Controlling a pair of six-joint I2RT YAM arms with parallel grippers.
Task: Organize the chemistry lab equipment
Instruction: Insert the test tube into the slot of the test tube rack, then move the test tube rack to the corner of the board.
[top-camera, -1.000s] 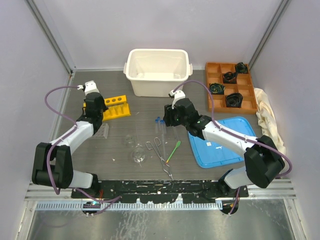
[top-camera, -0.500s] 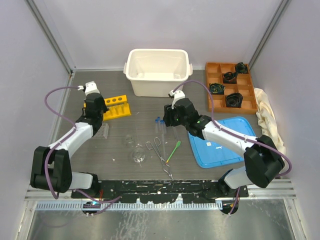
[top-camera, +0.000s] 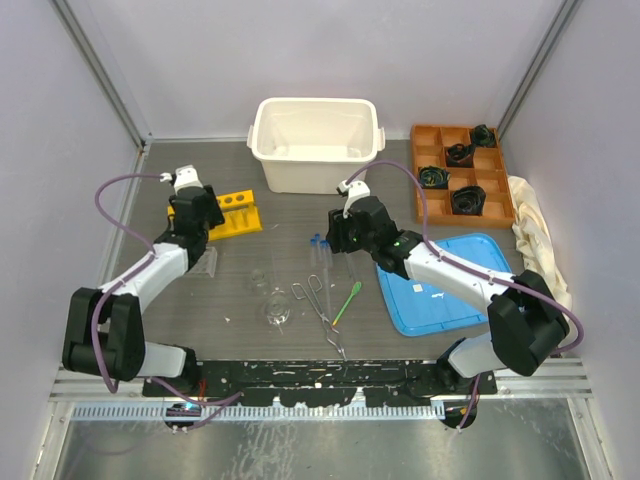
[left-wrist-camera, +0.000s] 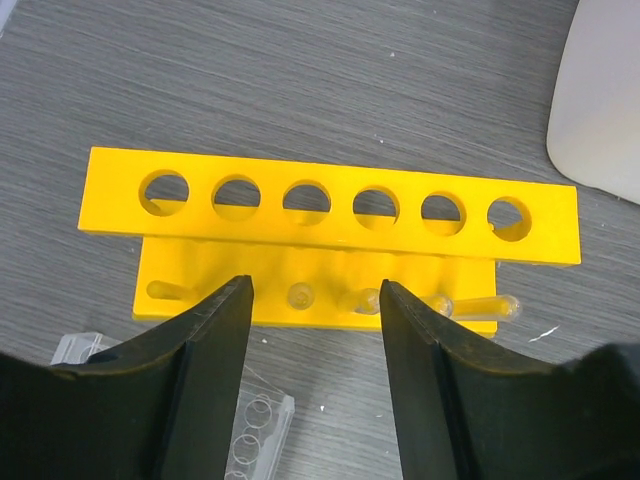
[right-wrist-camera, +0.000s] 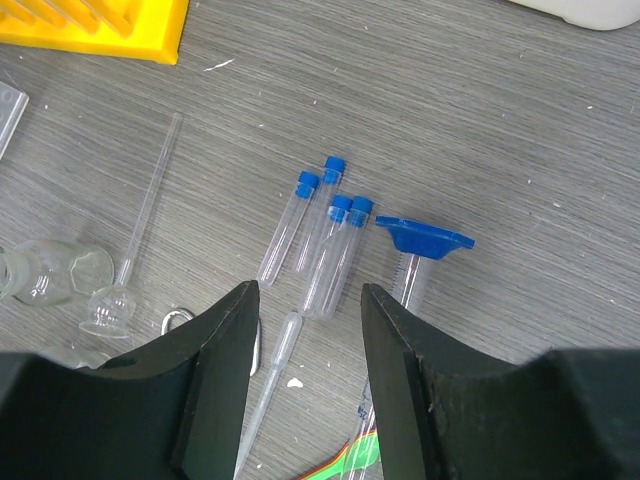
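The yellow rack (left-wrist-camera: 330, 210) sits at the back left of the table, near the white tub (top-camera: 315, 140). The left gripper (left-wrist-camera: 315, 290) hangs over it, fingers apart, holding nothing. One finger half hides the clear plastic rack (left-wrist-camera: 255, 430). The blue-capped test tubes (right-wrist-camera: 325, 235) lie mid-table under the right gripper (right-wrist-camera: 310, 290), which is also spread and holds nothing. The see-through flasks (right-wrist-camera: 60, 272) are cut off and hard to make out. The table (top-camera: 240, 295) is grey and the walls (top-camera: 300, 50) are pale.

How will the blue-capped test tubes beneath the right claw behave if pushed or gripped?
The blue-capped test tubes lie flat, side by side on the table; being round, they would probably roll if pushed sideways. Their smooth clear walls look slippery and may slide in the right claw. They seem thin, so possibly fragile under a hard squeeze.
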